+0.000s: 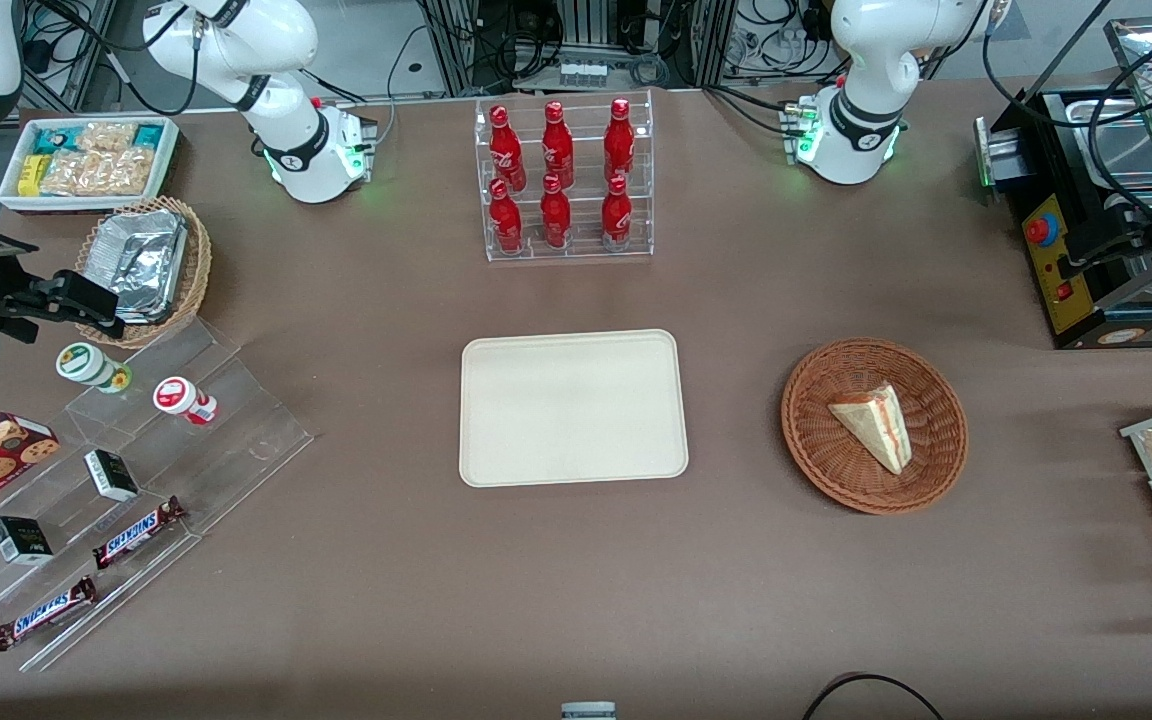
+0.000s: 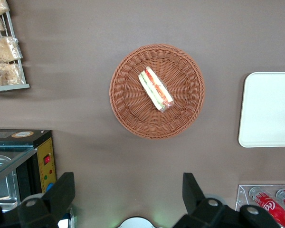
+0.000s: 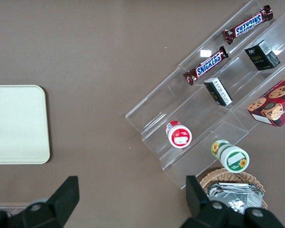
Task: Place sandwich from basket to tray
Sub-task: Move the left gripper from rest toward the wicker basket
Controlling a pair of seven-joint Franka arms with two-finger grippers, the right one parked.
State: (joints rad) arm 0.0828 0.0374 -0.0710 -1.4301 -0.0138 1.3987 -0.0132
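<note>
claw (image 2: 128, 197): raised high, fingers (image 2: 61, 192) spread wide, nothing held | basket (image 2: 128, 118): on table directly beneath claw, well below fingertips | sandwich (image 2: 156, 89): lying in basket, filling edge up, untouched by claw | tray (image 2: 268, 109): bare, off to claw's side, apart from basket

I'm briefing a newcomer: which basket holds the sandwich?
Beside the cream tray, toward the working arm's end, sits the basket: round, reddish-brown wicker, holding the sandwich. The other basket holds a foil bag. The gripper hangs above the table, open.
</note>
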